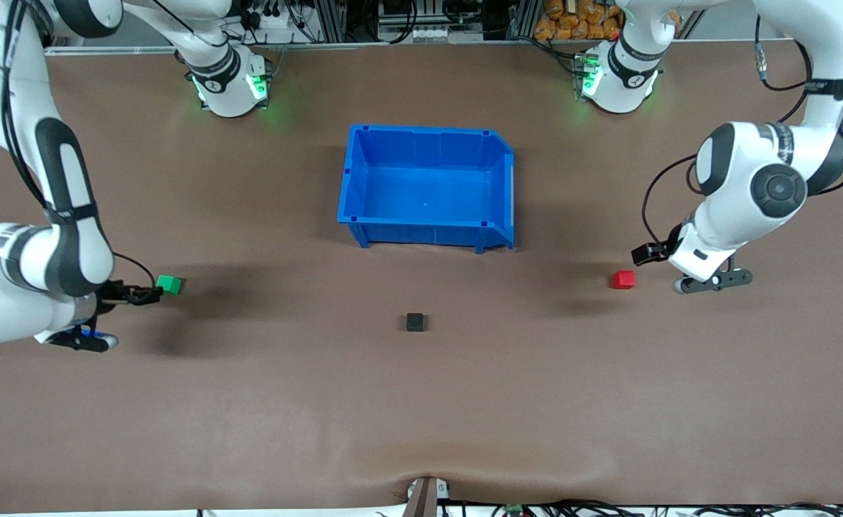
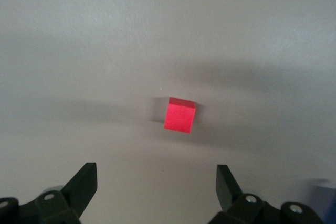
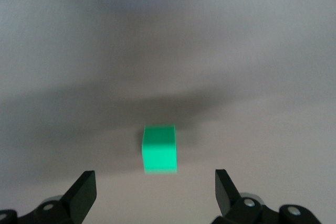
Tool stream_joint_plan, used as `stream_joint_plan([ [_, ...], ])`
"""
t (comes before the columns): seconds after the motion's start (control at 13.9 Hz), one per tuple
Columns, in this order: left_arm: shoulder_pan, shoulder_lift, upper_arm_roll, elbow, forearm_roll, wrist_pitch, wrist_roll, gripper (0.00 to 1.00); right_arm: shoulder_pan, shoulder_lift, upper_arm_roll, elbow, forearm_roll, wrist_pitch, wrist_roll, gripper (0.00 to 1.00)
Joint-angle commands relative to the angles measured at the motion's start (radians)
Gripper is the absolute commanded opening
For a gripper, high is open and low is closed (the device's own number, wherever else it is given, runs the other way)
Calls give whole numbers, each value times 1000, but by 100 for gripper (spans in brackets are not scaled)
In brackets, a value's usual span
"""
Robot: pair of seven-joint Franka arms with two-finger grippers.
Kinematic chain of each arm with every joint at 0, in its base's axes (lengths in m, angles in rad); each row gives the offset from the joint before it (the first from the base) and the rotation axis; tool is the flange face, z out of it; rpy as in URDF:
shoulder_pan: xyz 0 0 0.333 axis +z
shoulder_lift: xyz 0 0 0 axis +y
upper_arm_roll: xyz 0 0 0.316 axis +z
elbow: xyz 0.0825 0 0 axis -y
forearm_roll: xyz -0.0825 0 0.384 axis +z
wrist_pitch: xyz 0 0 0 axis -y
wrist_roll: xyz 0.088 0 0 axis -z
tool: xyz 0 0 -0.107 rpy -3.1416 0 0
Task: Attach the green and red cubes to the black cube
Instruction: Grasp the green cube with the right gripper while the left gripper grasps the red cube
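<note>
At the right arm's end of the desk (image 1: pixel 249 402), the right gripper (image 3: pixel 155 195) hangs low by the green cube (image 1: pixel 169 284). In its wrist view the fingers (image 3: pixel 84 187) stand wide apart and empty, the cube resting on the desk just ahead of the gap between them, not yet inside it.

Toward the middle of the desk the black cube (image 1: pixel 415 322) sits alone, touched by nothing. From it the green cube lies at about ten o'clock and the red cube (image 1: pixel 623 279) at about two o'clock — both well apart from it. The blue bin (image 1: pixel 364 179) stands at twelve o'clock from the black cube, farther from the front camera, with nothing visible inside.

At the left arm's end, the left gripper (image 2: pixel 156 190) hangs near the red cube. Its fingers (image 2: pixel 227 182) are likewise spread wide and hold nothing; the red cube lies on the desk a little ahead of them, clear of both tips.

By this layout the task is at its opening stage — nothing is attached, nothing is lifted. Both arms look lined up for a first grasp. What remains, as I judge it, is nearly everything: closing on each coloured cube, carrying it to the middle, and joining it to the black one.
</note>
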Motion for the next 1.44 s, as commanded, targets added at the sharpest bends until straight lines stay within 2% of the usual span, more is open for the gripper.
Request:
stream_joint_plan([
  [0.0, 14, 35, -9, -37, 21, 90, -16, 100, -2, 76, 9, 26, 10, 67, 34, 100],
  [0.29, 28, 133, -11, -56, 21, 239, -20, 100, -4, 87, 9, 2, 11, 51, 53, 100],
  [0.5, 19, 178, -11, -51, 21, 280, -21, 100, 1, 89, 10, -2, 13, -24, 126, 100],
  [0.57, 19, 190, -11, -51, 21, 293, -21, 100, 4, 89, 12, -2, 13, -41, 136, 81],
  [0.65, 19, 202, -11, -49, 21, 307, -21, 100, 12, 89, 12, -2, 11, -45, 134, 71],
  [0.72, 19, 215, -11, -49, 21, 326, -21, 100, 10, 89, 12, 0, 10, -43, 128, 56],
  [0.79, 19, 226, -11, -49, 21, 336, -21, 100, 10, 89, 12, 5, -1, -40, 125, 48],
  [0.86, 19, 230, -11, -49, 21, 337, -21, 100, 12, 90, 10, 8, -8, -35, 122, 48],
  [0.93, 19, 233, -11, -48, 21, 337, -21, 93, 12, 92, 10, 9, -10, -32, 122, 50],
  [1.0, 17, 235, -11, -45, 21, 337, -21, 84, 15, 96, 10, 9, -16, -31, 117, 56],
  [1.08, 17, 244, -11, -40, 21, 337, -21, 79, 15, 98, 10, 9, -31, -26, 119, 58],
  [1.22, 16, 253, -11, -30, 21, 337, -21, 65, 12, 98, 12, 9, -33, -25, 119, 54],
  [1.29, 14, 255, -11, -28, 21, 337, -21, 54, 10, 102, 12, 9, -30, -23, 120, 52],
  [1.36, 14, 255, -11, -28, 21, 337, -21, 29, 13, 104, 12, 9, -27, -25, 126, 38],
])
